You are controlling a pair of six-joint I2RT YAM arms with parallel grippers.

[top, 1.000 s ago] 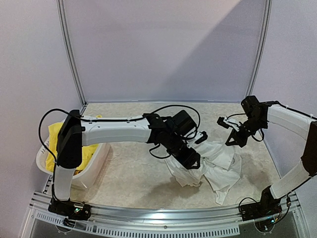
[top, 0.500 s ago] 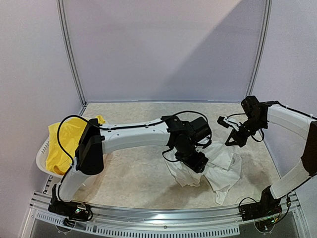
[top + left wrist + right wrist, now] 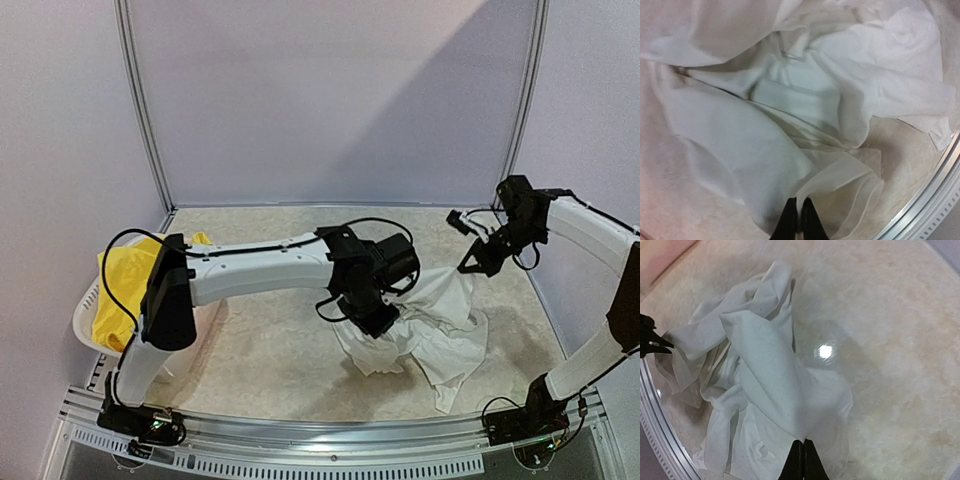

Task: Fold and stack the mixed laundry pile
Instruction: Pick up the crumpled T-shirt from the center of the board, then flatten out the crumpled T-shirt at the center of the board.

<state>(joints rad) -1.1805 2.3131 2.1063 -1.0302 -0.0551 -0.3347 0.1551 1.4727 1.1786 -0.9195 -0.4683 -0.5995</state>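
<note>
the speckled beige table (image 3: 270,350) fills your view, with both arms reaching in over it. on its right half lies the white t-shirt (image 3: 445,325), crumpled, with one corner pulled up off the surface toward the far right. over at the table's left edge sits the white basket (image 3: 84,318), and the yellow shorts (image 3: 125,285) are heaped in it, rising above the rim. your left gripper (image 3: 799,202) is down at the shirt's left side, fingers pressed together with a fold of the white cloth running right up into the tips, so it's pinching the shirt. your right gripper (image 3: 803,445) is raised at the shirt's far right corner, fingers closed tight on that lifted corner, and the cloth drapes from it down to the table.
</note>
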